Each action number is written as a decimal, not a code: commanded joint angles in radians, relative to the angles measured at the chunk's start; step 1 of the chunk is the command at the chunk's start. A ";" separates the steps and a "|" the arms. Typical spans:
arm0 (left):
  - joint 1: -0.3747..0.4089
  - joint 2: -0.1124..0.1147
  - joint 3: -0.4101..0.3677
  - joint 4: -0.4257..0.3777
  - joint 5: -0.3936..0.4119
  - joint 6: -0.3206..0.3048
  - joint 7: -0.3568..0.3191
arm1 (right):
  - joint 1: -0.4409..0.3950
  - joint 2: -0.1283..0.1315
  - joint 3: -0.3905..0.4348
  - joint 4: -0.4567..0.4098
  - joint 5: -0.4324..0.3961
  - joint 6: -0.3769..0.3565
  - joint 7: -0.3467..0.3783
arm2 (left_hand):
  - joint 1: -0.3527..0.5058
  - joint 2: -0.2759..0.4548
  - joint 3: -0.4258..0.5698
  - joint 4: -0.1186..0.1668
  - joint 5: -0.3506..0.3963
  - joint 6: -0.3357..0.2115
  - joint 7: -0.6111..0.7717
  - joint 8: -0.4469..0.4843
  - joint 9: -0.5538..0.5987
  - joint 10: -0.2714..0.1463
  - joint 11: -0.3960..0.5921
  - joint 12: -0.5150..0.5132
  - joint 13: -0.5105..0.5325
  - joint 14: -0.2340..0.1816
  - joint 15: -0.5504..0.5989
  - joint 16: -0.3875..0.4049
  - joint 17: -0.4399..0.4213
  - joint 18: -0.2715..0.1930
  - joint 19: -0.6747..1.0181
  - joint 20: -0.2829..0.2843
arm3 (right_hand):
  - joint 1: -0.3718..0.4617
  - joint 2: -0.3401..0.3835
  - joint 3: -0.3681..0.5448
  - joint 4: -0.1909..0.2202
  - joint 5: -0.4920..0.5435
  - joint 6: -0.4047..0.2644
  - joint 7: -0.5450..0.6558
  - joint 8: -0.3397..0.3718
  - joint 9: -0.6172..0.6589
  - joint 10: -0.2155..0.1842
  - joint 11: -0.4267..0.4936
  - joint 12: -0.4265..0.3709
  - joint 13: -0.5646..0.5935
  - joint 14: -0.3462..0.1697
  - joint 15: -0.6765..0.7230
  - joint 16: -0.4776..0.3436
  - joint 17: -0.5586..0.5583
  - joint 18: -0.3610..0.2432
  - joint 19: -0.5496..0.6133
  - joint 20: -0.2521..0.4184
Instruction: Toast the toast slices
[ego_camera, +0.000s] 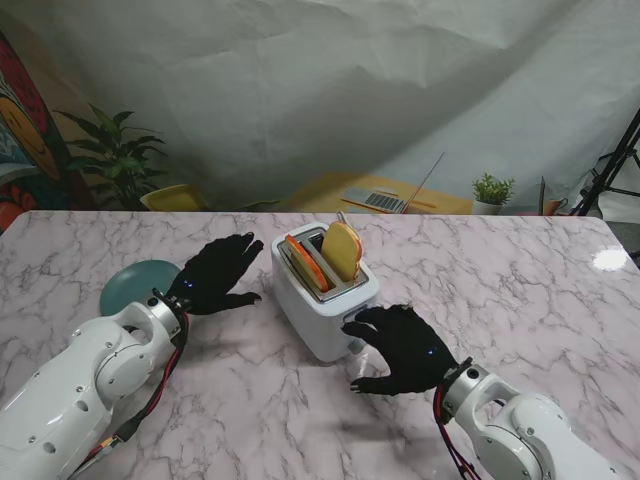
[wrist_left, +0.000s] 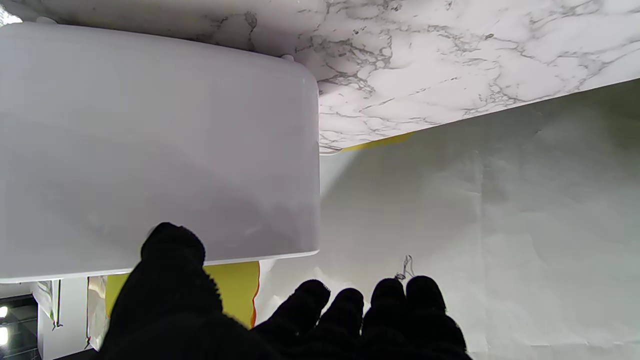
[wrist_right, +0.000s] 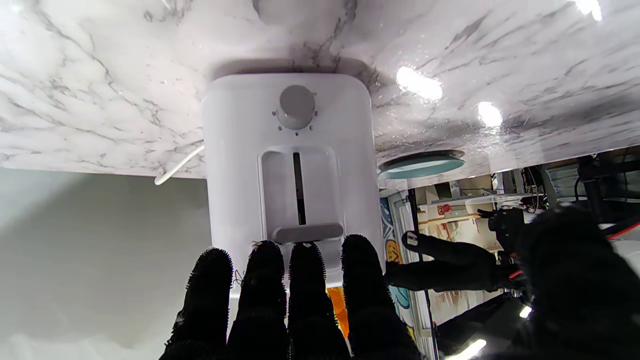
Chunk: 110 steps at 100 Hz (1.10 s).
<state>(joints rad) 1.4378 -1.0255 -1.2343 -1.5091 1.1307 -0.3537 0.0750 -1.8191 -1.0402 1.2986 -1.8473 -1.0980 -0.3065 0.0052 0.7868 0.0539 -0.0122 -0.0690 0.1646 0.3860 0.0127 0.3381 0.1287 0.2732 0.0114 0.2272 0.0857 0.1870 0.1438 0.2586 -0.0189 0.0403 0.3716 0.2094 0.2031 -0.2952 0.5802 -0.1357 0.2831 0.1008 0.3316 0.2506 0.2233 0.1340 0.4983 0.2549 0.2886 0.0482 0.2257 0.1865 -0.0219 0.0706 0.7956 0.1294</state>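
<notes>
Right wrist view: right hand (wrist_right: 300, 305) with four fingers side by side and extended, clamped on nothing, fingertips (wrist_right: 307, 255) just at the grey lever (wrist_right: 307, 232) on the front face of the toaster (wrist_right: 240, 150); contact with the lever not certain. Lever at the raised end of its slot, dial (wrist_right: 296, 106) at the other end of that face. In the stand view, same right hand (ego_camera: 400, 345) at lower centre of the frame, against the near end of the toaster (ego_camera: 325, 300). Left hand (ego_camera: 215, 272) left of centre, fingers spread and empty, near the toaster's side wall but apparently not touching it. Both slots filled: one toast slice (ego_camera: 342, 250) standing high and tilted out of the right slot, another orange-edged slice (ego_camera: 305, 262) in the left slot. Teal plate (ego_camera: 135, 285) at the left, partly behind the left hand, nothing visible on it. Step in hand, probably: pressing the lever. Next move calls for a straight push down along the slot, fingertips kept on the lever, perhaps the left hand steadying the body against sliding.
</notes>
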 joint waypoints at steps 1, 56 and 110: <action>-0.004 -0.004 0.004 0.005 -0.002 -0.001 -0.008 | -0.003 0.004 -0.010 0.031 0.002 0.003 0.016 | 0.033 0.033 -0.024 0.023 -0.012 0.004 -0.001 0.011 -0.035 0.007 -0.008 0.015 -0.024 0.032 -0.009 -0.007 -0.004 -0.024 -0.031 -0.015 | 0.001 0.013 0.008 0.013 -0.004 0.027 -0.011 0.004 -0.006 0.007 0.004 0.010 0.001 -0.011 -0.036 -0.015 -0.008 -0.044 -0.008 0.003; -0.011 -0.007 0.011 0.023 -0.002 -0.003 0.032 | 0.053 0.017 -0.094 0.155 0.058 -0.005 0.081 | 0.038 0.029 -0.023 0.024 -0.008 0.002 -0.005 0.018 -0.034 0.003 -0.006 0.024 -0.021 0.029 0.000 -0.005 -0.003 -0.030 -0.020 -0.009 | -0.004 0.015 0.016 0.011 -0.015 0.027 -0.007 0.005 -0.017 0.007 0.009 0.012 -0.011 -0.013 -0.034 -0.014 -0.014 -0.049 -0.008 0.006; -0.012 -0.007 0.009 0.027 0.008 0.000 0.053 | 0.008 0.011 -0.030 0.072 0.021 -0.037 0.043 | 0.039 0.030 -0.023 0.024 -0.004 0.000 -0.005 0.021 -0.034 0.002 -0.004 0.033 -0.018 0.028 0.008 -0.004 -0.004 -0.030 -0.011 -0.005 | -0.011 0.018 0.020 0.009 -0.014 0.024 0.001 0.007 -0.017 0.003 0.015 0.012 -0.014 -0.012 -0.032 -0.013 -0.017 -0.044 -0.007 0.007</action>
<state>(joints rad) 1.4269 -1.0298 -1.2259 -1.4842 1.1364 -0.3549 0.1384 -1.7812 -1.0297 1.2626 -1.7519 -1.0738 -0.3424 0.0593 0.8132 0.0539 -0.0146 -0.0690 0.1646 0.3835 0.0131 0.3496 0.1286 0.2722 0.0114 0.2506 0.0858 0.1870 0.1438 0.2585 -0.0189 0.0403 0.3716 0.2094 0.2031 -0.2939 0.5812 -0.1357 0.2831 0.1011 0.3316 0.2506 0.1222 0.1339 0.4118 0.2355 0.2867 0.0750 0.2233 0.1838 -0.0219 0.0598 0.7956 0.1294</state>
